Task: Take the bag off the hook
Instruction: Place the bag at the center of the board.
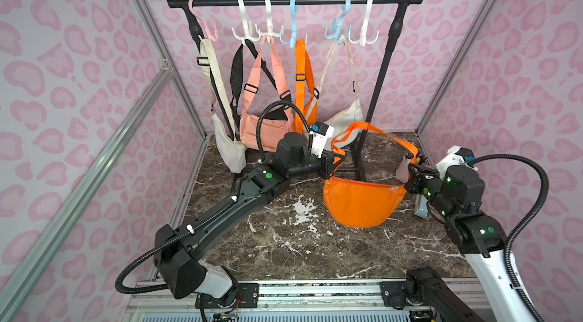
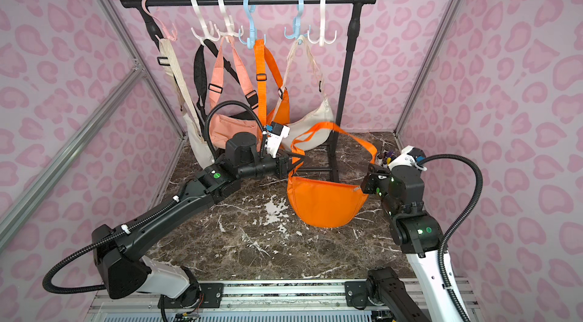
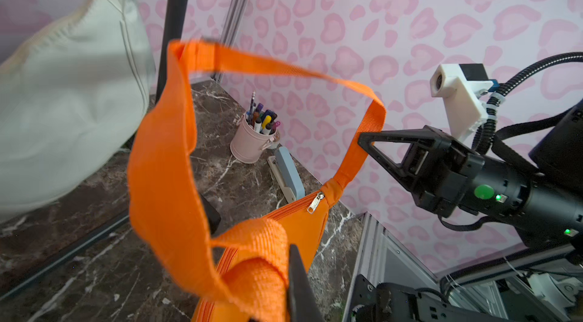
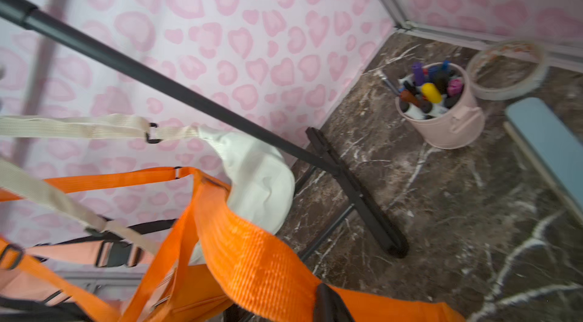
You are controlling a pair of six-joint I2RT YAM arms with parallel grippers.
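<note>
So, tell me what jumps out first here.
The bright orange bag, off the hooks, is held over the marble table, its strap gripped by the left claw and right claw. Behind it, a black rack carries more bags on pastel hooks.

High frontal pair (wrists near bag [image 1: 362,203]).

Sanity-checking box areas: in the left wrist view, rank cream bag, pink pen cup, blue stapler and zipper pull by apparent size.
1. cream bag: largest by far, though close to the camera and cut off by the frame.
2-3. pink pen cup and blue stapler: look alike, stapler partly hidden, not ranked.
4. zipper pull: smallest.
</note>
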